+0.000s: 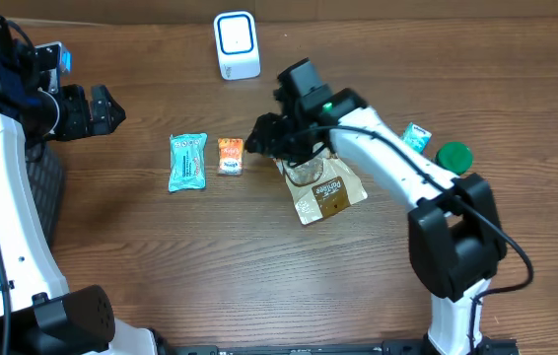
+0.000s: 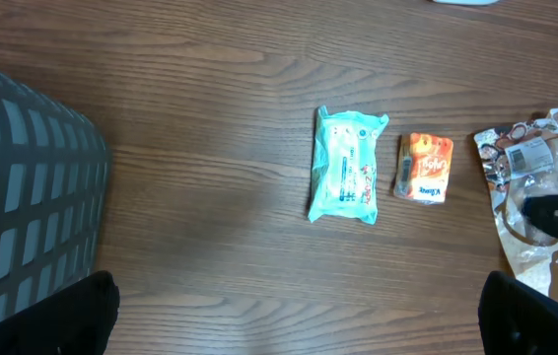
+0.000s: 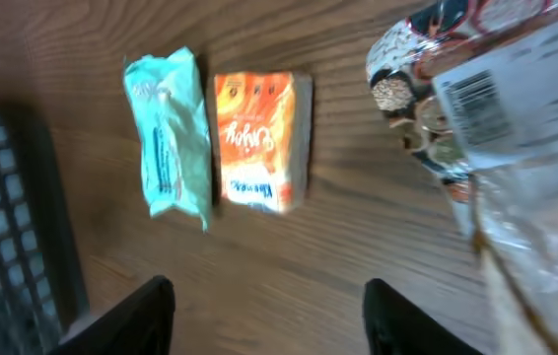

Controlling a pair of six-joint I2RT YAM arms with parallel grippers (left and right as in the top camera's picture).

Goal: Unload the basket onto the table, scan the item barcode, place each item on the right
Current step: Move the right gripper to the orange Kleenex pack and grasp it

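Left fingers [image 2: 62, 318] gape wide, arm off to the side — right fingers [image 3: 133, 318] parted, arm reaching inward.

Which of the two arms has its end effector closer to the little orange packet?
Right. The right end effector is close beside the orange packet; the left end effector sits far off, past the teal packet.

Three packets on the table [image 3: 348, 237], above the right tool [image 3: 264, 320].
Teal packet [image 3: 169, 133] at ten o'clock lies just beside the orange packet [image 3: 259, 140]; barcoded bag [image 3: 496, 118] at two o'clock; tool fingers [image 3: 126, 318] spread at six.
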